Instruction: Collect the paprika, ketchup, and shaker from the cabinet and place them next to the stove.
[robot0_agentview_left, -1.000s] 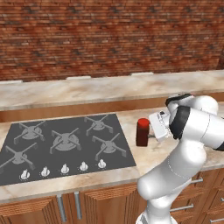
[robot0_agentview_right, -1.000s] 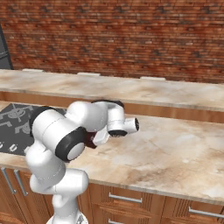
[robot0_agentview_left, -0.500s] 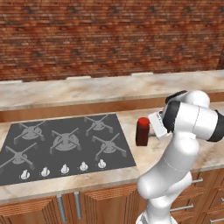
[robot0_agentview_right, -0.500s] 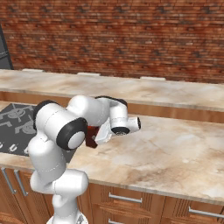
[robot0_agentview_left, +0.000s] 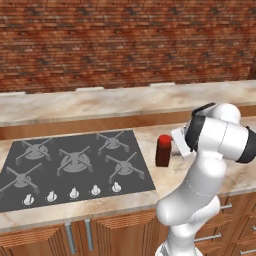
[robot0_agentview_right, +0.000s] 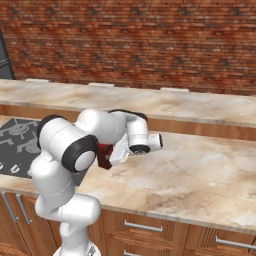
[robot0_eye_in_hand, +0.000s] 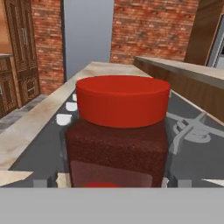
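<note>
Marble counter stretches beneath brick; stove lies set into it; paprika stands upright on the counter just beside the cooktop's right edge, gripper spread wide, jaws flanking the jar.

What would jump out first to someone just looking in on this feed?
The paprika, a dark red-brown jar with a bright red cap, stands upright on the marble counter just off the right edge of the stove. The white arm bends down beside it, its hand close to the jar. In the hand view the jar looms large against the stove's grates and white knobs.
</note>
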